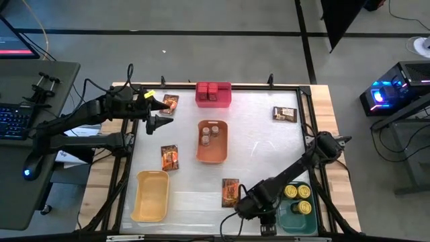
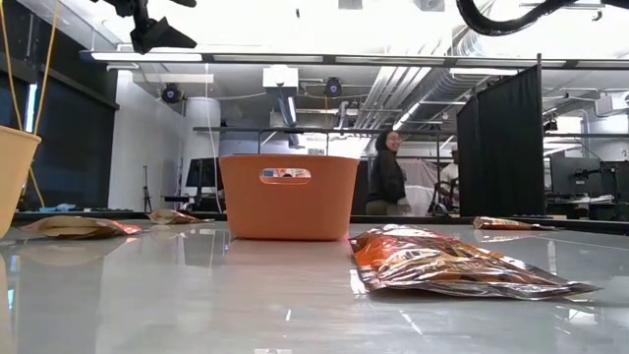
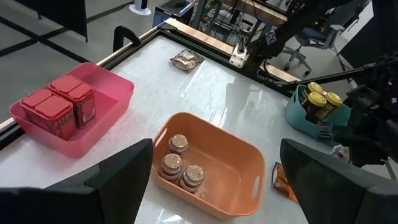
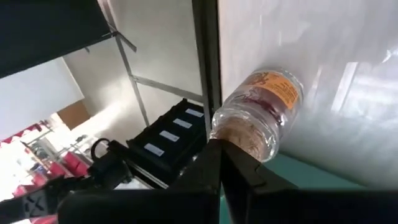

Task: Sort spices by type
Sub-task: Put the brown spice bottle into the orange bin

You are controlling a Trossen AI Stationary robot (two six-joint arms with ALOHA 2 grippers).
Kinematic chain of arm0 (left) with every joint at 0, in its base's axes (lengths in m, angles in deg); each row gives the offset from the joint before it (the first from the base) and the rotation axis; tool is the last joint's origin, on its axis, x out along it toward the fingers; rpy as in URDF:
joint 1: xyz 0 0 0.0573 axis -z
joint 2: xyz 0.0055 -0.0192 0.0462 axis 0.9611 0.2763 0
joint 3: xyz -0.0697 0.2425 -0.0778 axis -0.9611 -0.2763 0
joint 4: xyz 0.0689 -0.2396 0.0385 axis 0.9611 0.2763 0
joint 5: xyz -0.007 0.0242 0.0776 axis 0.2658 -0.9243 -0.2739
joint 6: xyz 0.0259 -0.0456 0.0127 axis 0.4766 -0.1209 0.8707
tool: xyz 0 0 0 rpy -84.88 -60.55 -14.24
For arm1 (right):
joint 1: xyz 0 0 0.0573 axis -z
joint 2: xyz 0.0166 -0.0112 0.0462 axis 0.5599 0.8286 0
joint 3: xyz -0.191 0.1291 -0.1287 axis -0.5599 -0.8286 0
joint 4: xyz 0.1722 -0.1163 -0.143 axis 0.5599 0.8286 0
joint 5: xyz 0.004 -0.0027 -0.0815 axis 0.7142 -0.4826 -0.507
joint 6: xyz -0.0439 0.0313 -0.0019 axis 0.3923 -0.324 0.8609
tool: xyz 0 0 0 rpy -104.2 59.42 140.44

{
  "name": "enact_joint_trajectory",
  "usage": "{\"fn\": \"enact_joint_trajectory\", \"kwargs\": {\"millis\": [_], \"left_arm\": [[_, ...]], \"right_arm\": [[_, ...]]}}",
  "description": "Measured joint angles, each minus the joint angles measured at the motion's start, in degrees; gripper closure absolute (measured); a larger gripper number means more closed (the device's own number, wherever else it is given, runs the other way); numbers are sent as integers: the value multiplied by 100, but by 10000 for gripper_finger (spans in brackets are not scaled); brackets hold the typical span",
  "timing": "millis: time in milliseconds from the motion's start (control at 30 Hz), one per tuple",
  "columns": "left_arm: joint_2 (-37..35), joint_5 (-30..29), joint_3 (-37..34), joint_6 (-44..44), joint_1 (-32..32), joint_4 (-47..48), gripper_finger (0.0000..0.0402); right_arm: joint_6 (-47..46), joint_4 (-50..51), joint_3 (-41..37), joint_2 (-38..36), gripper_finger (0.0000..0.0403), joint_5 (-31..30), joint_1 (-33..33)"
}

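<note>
My right gripper [image 1: 262, 214] [image 4: 219, 149] is shut, low at the table's near edge beside the teal bin [image 1: 299, 214] of yellow-topped tins [image 1: 295, 192]. Just past its fingertips stands a small clear jar [image 4: 258, 112] with an orange label. My left gripper [image 1: 156, 113] [image 3: 214, 177] hangs open above the table's far left and holds nothing. Red boxes [image 3: 59, 106] sit in the pink bin [image 1: 213, 101], and pale-lidded jars [image 3: 177, 163] in the orange bin [image 1: 222, 151]. Flat packets [image 1: 230, 193] [image 1: 170, 158] [image 1: 170, 103] [image 1: 285, 114] lie loose on the table. My right gripper's shut fingertips [image 4: 211, 155] come slanting down at the clear jar's near end [image 4: 231, 134], by the table's near rail. I cannot tell whether they touch the jar; nothing is between the fingers.
An empty yellow bin [image 1: 151, 196] stands at the near left. A black rail [image 4: 205, 68] runs along the table's near edge right by the jar. In the low view a person [image 2: 385, 177] stands in the room behind the orange bin [image 2: 288, 197].
</note>
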Motion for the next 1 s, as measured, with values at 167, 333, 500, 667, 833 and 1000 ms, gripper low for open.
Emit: {"fn": "enact_joint_trajectory", "kwargs": {"millis": [167,333,500,667,833,1000], "left_arm": [[0,-97,0,8,-1,-13,65],[0,-128,0,11,0,-10,65],[-2,369,0,14,0,5,65],[-2,450,0,168,-2,12,65],[-17,415,0,595,0,9,65],[-38,421,11,611,0,29,65]], "right_arm": [[452,216,13,-20,403,-264,377],[1321,883,20,-82,403,-649,976],[2279,1624,11,-322,403,-1572,1764],[2958,2131,0,-494,403,-2534,2657],[3254,2246,-4,-589,403,-3273,3557],[3214,2425,261,-632,403,-3343,4178]]}}
